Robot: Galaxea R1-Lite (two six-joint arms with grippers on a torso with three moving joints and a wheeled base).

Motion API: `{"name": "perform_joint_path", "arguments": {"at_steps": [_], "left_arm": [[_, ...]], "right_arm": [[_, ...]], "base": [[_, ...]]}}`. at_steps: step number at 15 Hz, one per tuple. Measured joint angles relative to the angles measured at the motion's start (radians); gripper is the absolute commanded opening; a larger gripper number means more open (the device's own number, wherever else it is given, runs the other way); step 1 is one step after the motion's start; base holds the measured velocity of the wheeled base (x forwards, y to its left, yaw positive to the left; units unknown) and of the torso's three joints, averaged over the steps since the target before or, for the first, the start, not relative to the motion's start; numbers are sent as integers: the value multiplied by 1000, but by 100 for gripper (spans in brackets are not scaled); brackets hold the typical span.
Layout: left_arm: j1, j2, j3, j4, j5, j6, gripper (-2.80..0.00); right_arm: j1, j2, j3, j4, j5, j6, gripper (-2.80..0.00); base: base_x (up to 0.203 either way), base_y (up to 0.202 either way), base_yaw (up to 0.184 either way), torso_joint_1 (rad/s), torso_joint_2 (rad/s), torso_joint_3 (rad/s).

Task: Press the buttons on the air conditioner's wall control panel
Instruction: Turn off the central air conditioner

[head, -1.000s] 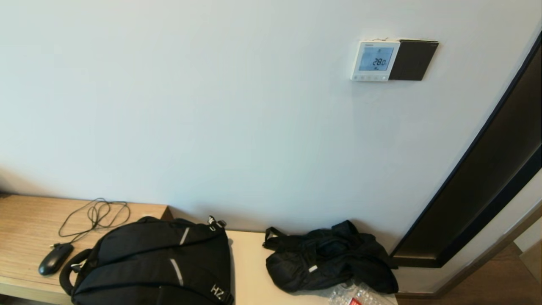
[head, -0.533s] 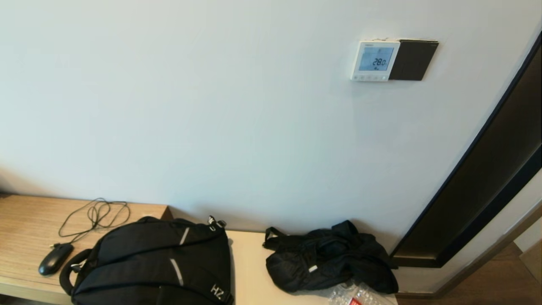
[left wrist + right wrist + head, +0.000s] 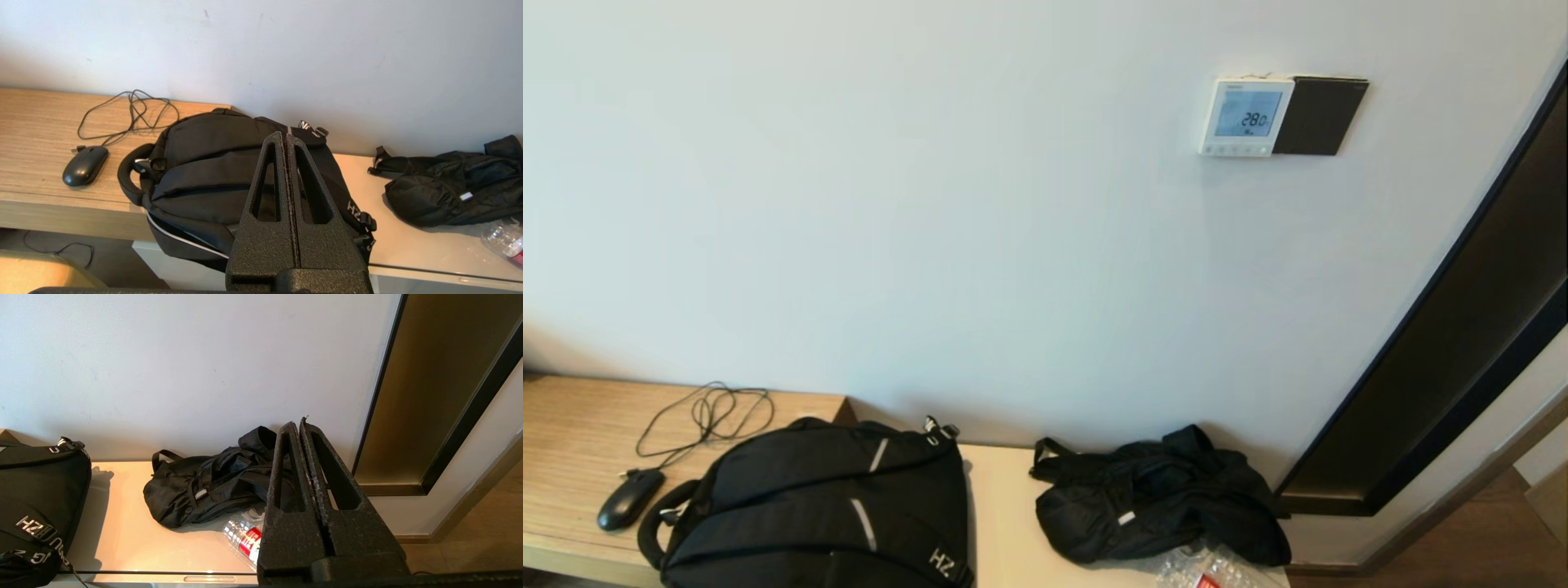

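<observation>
Black backpack (image 3: 817,510) (jacket (image 3: 1156,498) beside) below panel (image 3: 1245,117).

Right gripper (image 3: 298,424), fingers pressed together, above a pale shelf (image 3: 122,547). Beyond it lie a crumpled black bag (image 3: 204,490) and a clear plastic bottle (image 3: 243,537) with red label; a black backpack (image 3: 36,498) sits apart.
</observation>
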Motion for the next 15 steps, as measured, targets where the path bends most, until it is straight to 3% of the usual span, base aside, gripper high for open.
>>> {"name": "perform_joint_path", "arguments": {"at_steps": [15], "left_arm": [[0, 0, 0, 0, 0, 0, -280]], "right_arm": [[0, 0, 0, 0, 0, 0, -280]], "base": [[0, 0, 0, 0, 0, 0]]}}
